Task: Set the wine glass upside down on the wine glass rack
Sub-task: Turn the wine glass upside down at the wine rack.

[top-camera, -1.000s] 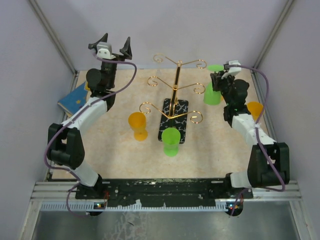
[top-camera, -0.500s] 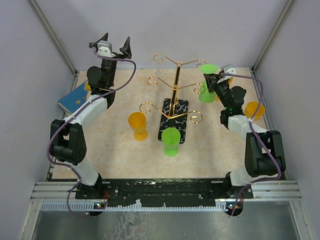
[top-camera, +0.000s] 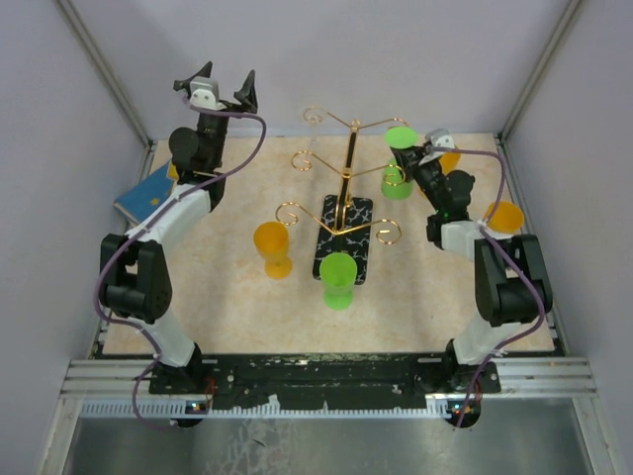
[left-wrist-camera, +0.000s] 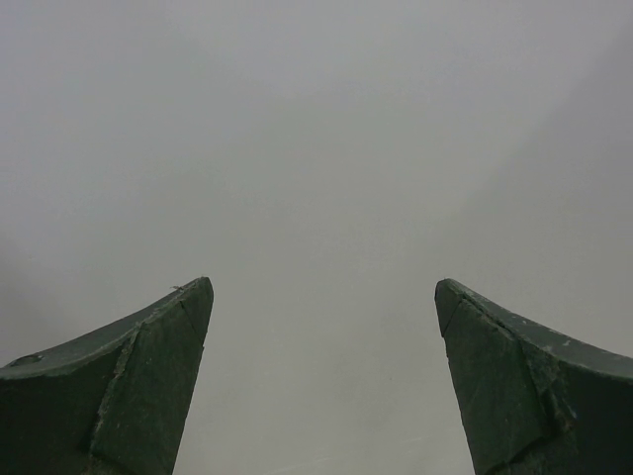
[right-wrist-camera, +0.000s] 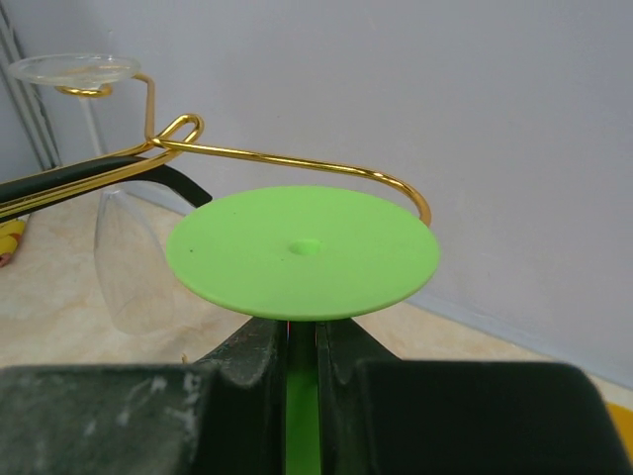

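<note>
Grip: my right end effector [right-wrist-camera: 302, 341] is clamped on the stem of the green wine glass [right-wrist-camera: 302, 252]. Its foot is up and its bowl down, so it is already turned the way it must hang.
Glass position: upper right of the overhead frame, lifted off the counter [top-camera: 227, 307], just beside the right-hand arms of the wine glass rack [top-camera: 348, 168].
Wrist view: a gold scroll-ended arm [right-wrist-camera: 287, 158] runs just behind the foot's far edge; I cannot tell whether they touch.
Reason for the hold: I judge that gripping the stem leaves the flat foot free to ride over the wire.
Left end effector [top-camera: 216, 91]: fingers wide apart and holding nothing, raised at the upper left toward the wall, probably parked clear of the rack.
Taken slot: a clear glass [right-wrist-camera: 114, 247] hangs from another arm, upper left of the wrist view.
Next, as I judge it: slip the stem into the wire loop, foot above it.
</note>
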Tool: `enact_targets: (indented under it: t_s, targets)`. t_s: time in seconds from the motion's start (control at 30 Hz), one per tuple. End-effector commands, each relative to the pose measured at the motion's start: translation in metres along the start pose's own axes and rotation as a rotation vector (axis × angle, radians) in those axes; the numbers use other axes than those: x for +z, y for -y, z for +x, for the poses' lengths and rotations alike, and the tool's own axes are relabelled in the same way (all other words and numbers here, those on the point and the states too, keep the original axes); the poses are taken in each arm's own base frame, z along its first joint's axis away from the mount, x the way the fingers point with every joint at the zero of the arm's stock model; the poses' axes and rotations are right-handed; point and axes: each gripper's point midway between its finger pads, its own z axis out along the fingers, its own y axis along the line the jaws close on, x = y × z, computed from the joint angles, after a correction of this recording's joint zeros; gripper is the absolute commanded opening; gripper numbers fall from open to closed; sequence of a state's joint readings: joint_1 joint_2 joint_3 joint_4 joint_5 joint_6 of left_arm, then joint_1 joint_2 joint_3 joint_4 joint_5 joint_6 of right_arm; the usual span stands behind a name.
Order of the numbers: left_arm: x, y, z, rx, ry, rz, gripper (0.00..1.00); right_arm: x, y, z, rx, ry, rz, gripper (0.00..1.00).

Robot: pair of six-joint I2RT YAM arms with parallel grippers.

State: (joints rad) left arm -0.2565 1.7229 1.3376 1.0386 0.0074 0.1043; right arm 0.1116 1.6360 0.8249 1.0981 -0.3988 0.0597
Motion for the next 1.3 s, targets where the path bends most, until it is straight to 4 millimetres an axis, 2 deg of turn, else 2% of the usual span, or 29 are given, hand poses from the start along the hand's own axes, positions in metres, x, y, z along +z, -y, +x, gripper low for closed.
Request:
enact_targets:
  t_s: [0.0, 0.2, 0.4, 0.67, 0.97, 1.03, 1.27]
  targets:
    - [0.009, -0.004, -0.01, -0.005, 0.029, 0.008, 0.99, 0.024, -0.009, -0.028, -0.052, 0.128, -0.031, 0.0]
    - [0.01, -0.007, -0.006, -0.014, 0.025, 0.013, 0.99, 0.038, -0.017, -0.024, -0.043, 0.144, -0.038, 0.0]
    - [0.013, -0.011, -0.005, -0.013, 0.024, 0.017, 0.99, 0.05, -0.014, -0.019, -0.036, 0.16, 0.002, 0.0]
    - [0.012, -0.017, -0.002, -0.023, 0.018, 0.021, 0.99, 0.061, -0.004, -0.021, -0.064, 0.184, 0.085, 0.0]
    - [0.008, -0.021, 0.003, -0.045, 0.009, 0.019, 0.99, 0.062, 0.013, -0.019, -0.077, 0.199, 0.202, 0.0]
    - [0.008, -0.021, 0.003, -0.047, 0.008, 0.022, 0.99, 0.062, 0.017, -0.025, -0.086, 0.229, 0.228, 0.0]
    - [0.008, -0.021, 0.005, -0.051, 0.008, 0.025, 0.99, 0.064, 0.032, -0.024, -0.095, 0.243, 0.323, 0.07]
